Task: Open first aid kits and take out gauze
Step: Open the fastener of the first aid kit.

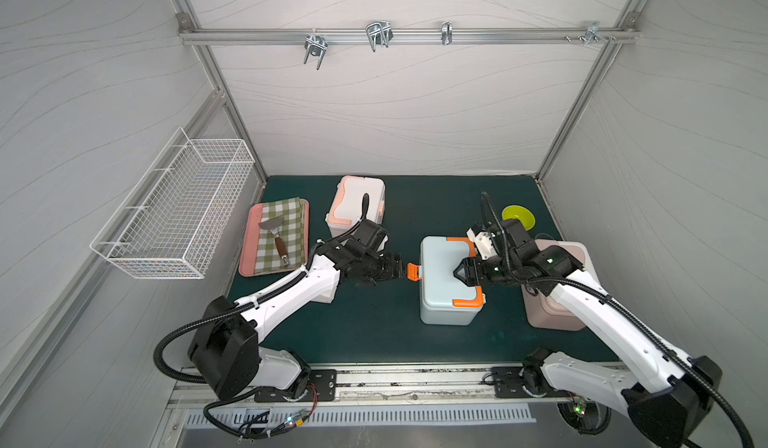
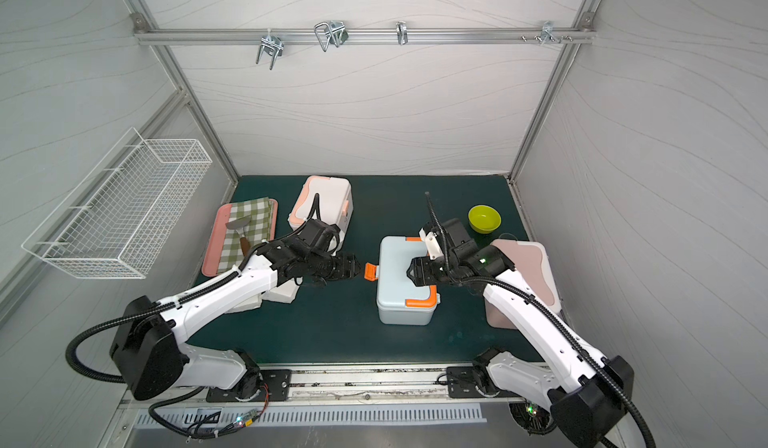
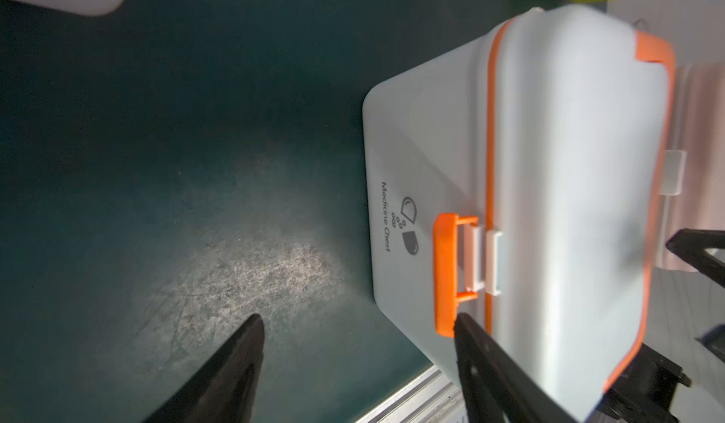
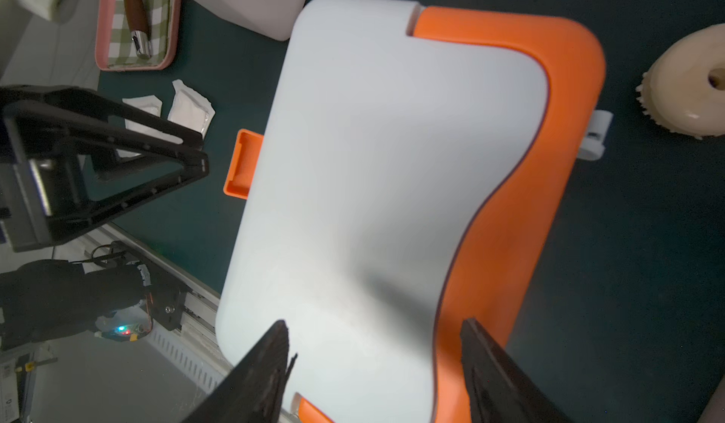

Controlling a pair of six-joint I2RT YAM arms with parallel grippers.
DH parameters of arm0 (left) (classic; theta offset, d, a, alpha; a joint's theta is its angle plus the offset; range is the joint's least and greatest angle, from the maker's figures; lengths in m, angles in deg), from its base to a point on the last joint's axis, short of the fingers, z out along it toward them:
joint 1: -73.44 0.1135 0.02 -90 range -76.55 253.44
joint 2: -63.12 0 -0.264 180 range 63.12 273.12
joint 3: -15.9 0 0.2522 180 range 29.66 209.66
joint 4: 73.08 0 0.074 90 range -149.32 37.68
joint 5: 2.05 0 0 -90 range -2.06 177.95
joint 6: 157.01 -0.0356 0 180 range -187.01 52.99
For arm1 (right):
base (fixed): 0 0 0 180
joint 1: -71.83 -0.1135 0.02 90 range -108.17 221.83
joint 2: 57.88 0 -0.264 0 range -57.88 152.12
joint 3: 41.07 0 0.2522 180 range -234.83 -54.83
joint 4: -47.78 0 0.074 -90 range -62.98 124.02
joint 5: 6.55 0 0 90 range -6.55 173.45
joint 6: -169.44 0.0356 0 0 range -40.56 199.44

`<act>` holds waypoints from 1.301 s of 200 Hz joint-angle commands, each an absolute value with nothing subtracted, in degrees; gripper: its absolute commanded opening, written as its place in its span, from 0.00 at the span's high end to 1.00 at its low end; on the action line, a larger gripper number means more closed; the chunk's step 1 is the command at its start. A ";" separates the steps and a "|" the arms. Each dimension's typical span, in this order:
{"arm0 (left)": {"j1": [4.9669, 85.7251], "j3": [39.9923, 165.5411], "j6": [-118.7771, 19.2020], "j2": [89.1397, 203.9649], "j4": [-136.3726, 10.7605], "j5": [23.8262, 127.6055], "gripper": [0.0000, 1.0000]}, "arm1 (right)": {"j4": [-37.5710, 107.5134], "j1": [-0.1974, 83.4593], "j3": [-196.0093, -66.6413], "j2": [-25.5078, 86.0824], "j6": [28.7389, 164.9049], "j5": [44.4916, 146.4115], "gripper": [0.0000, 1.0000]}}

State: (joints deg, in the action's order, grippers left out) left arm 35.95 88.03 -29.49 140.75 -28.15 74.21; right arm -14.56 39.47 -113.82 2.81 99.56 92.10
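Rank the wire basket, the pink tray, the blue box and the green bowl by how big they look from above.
In a top view:
1. wire basket, clearly largest.
2. blue box and pink tray: about alike; the taller box sits nearer the camera, so no ranking.
3. green bowl, smallest.

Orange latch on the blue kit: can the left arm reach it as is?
Probably yes. The orange latch sticks out from the light blue kit toward the left gripper, whose open jaws sit right beside it. The right gripper is over the lid, not in the way.
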 commanded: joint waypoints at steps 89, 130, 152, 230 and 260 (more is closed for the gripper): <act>36.03 91.34 -29.65 149.00 -32.99 69.56 0.24 | -14.20 52.11 -109.55 -0.97 99.48 102.05 0.28; 36.09 88.67 -28.72 149.87 -35.32 68.60 0.24 | -12.75 52.23 -108.50 0.09 99.56 105.27 0.28; 36.52 87.32 -27.00 149.44 -38.87 64.42 0.23 | -10.68 52.21 -107.76 0.76 100.04 108.96 0.28; 41.77 81.06 -20.85 149.19 -49.74 52.74 0.23 | -8.47 52.16 -106.07 2.69 100.53 113.20 0.29; 41.98 80.27 -21.25 147.93 -48.52 54.57 0.25 | -8.86 52.23 -106.47 2.72 100.22 112.79 0.29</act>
